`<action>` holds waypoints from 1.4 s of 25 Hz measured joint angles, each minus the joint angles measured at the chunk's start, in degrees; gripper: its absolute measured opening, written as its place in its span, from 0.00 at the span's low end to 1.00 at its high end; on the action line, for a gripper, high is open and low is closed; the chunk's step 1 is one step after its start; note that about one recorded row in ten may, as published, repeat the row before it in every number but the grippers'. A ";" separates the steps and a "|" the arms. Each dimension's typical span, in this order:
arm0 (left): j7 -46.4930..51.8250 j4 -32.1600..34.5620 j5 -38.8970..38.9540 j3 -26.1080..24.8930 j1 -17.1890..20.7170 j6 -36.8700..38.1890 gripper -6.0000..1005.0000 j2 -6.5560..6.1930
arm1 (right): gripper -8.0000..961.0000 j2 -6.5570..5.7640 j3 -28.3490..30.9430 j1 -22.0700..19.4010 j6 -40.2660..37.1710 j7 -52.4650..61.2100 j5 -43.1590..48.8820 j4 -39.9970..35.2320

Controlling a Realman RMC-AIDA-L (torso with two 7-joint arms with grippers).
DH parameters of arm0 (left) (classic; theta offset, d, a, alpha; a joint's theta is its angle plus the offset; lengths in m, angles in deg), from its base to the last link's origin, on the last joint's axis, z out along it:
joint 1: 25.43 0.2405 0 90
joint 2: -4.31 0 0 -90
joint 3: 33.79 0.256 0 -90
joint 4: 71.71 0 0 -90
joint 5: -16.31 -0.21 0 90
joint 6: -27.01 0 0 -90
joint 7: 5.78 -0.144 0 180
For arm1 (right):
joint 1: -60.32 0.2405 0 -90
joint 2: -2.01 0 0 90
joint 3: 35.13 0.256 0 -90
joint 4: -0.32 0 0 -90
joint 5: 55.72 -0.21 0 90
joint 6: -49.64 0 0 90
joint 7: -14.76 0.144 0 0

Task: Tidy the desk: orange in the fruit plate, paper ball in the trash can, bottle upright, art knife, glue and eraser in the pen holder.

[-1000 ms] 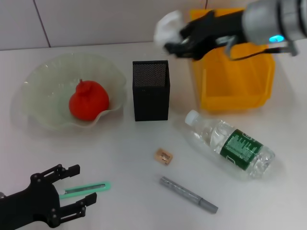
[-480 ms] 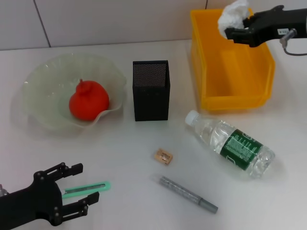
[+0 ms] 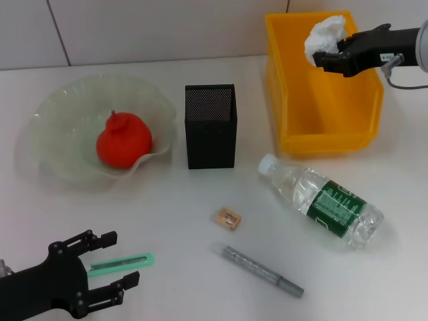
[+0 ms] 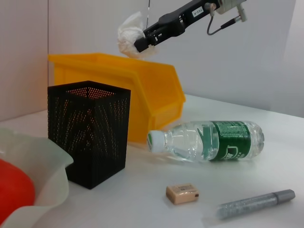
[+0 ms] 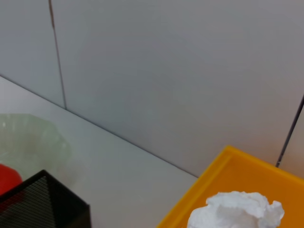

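Observation:
My right gripper (image 3: 332, 59) is shut on the white paper ball (image 3: 326, 32) and holds it above the open yellow trash can (image 3: 324, 130). In the left wrist view the paper ball (image 4: 129, 37) hangs over the trash can's (image 4: 118, 78) far side. The orange (image 3: 123, 141) rests in the green fruit plate (image 3: 60, 110). The black mesh pen holder (image 3: 210, 126) stands mid-table. The bottle (image 3: 322, 201) lies on its side. The tan eraser (image 3: 227, 218), the grey pen-shaped glue (image 3: 262, 271) and the green art knife (image 3: 122, 263) lie on the table. My left gripper (image 3: 120, 258) is open, its fingers on either side of the knife's end.
A white wall runs close behind the trash can (image 5: 223, 183) and the fruit plate (image 5: 28, 137). Bare tabletop lies between the pen holder (image 4: 90, 133), the eraser (image 4: 182, 193) and the bottle (image 4: 209, 140).
My right gripper carried the paper ball rightward, from beside the trash can's left rim to above its inside. It has barely moved in the last half second. The left gripper stayed put.

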 joint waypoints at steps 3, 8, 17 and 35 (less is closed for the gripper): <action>0.00 0.00 -0.04 0.00 0.10 0.03 0.78 0.01 | 0.40 0.00 -0.07 0.58 1.95 -0.09 0.57 1.81; -0.06 0.00 -0.04 -0.02 0.18 0.21 0.78 0.01 | 0.45 0.00 -0.16 1.55 3.57 -0.48 1.25 4.50; -0.06 0.00 -0.03 0.00 -0.23 0.23 0.78 0.01 | 0.62 -0.07 -0.18 2.97 4.13 -0.95 2.90 6.33; -0.06 0.00 0.02 -0.18 -0.19 0.40 0.77 0.10 | 0.81 -0.10 1.59 -4.47 -11.89 -16.82 -21.79 -3.02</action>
